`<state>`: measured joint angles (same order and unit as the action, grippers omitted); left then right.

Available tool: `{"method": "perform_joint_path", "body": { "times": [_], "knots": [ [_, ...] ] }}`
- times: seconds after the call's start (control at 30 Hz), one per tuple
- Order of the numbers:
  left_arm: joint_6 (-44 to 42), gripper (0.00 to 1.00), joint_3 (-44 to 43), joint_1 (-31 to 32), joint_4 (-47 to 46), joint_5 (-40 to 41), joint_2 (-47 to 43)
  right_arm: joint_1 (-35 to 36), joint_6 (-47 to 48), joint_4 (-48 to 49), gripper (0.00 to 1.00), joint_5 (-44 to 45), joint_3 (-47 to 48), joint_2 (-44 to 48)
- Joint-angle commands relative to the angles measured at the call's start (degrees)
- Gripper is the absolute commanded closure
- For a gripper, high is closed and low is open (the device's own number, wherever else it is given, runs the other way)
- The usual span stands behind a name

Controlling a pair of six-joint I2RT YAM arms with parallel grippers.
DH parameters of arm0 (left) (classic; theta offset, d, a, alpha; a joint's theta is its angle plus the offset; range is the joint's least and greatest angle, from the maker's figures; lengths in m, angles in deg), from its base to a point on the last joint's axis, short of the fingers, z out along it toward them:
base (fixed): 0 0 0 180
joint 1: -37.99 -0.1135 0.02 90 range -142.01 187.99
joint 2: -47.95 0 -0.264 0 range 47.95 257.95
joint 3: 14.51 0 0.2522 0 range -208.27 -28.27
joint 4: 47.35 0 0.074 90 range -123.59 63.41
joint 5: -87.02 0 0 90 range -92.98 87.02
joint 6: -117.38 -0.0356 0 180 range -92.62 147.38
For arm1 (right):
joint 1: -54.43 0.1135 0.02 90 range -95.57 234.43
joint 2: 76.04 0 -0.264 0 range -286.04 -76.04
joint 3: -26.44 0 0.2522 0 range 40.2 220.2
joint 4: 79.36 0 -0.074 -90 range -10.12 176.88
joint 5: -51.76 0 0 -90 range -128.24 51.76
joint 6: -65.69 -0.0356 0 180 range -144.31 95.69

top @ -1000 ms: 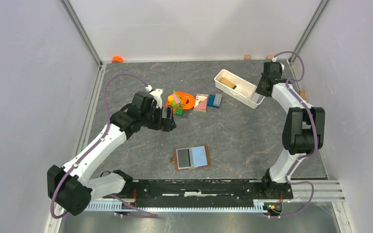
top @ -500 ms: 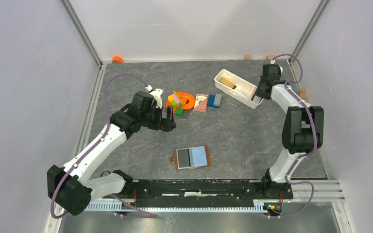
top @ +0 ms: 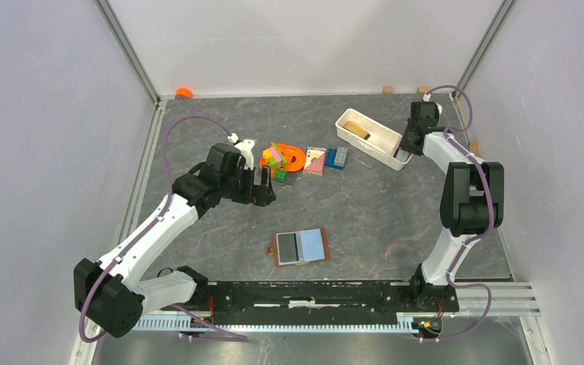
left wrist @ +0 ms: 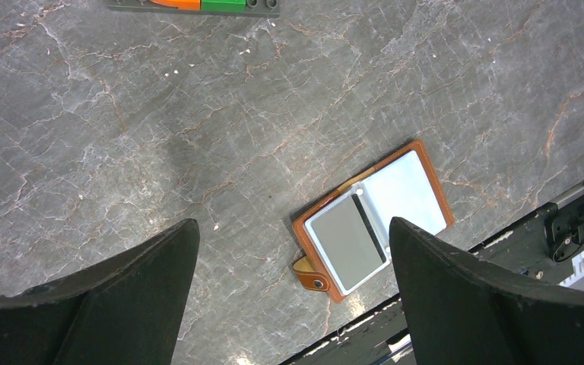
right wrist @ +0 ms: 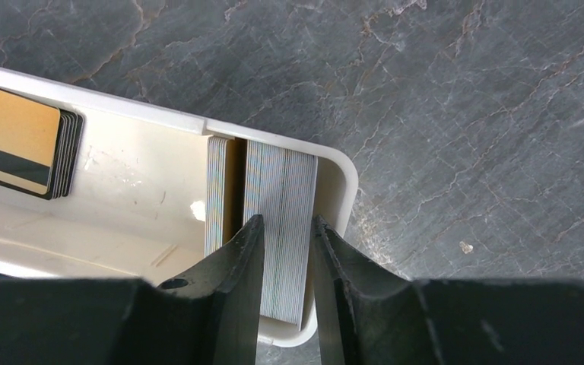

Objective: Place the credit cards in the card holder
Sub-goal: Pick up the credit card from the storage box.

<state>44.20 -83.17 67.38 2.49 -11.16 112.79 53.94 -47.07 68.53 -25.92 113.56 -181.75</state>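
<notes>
Right arm (top: 468, 198) edged in, 1 o'clock: right pincer (right wrist: 285, 224) straddles upright pale credit cards (right wrist: 289, 182) in white plastic tray (right wrist: 84, 95); can't tell if I'm gripping; left pincer (left wrist: 293, 228) open. Brown leather card holder (left wrist: 372, 220) at 6 o'clock.

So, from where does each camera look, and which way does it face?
Top external: fixed above, behind the bases, looking down at the table; both arms show, left gripper and right gripper.
Left wrist: on the left arm, looking down at the open card holder; its spread fingers show.
Right wrist: looking down into the white tray at upright credit cards; its fingers straddle some.
Shared: card holder, top and left wrist; white tray, top and right wrist.
</notes>
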Motion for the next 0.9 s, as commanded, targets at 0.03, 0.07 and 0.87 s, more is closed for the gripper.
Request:
{"method": "perform_joint_path", "body": {
  "times": [0.03, 0.07, 0.87],
  "knots": [
    [-1.37, 0.0, 0.47, 0.32, -1.64, -1.46, -0.33, 0.14, -0.97, 1.22, 0.67, -0.75, -1.6, -2.13],
    [-1.35, 0.0, 0.48, 0.32, -1.65, -1.53, -0.31, 0.21, -1.16, 1.58, 0.67, -0.77, -2.01, -2.13],
    [-1.35, 0.0, 0.57, 0.32, -1.63, -1.63, -0.22, 0.13, -4.13, 4.59, 1.0, 1.88, -5.13, 6.52]
  ]
}}
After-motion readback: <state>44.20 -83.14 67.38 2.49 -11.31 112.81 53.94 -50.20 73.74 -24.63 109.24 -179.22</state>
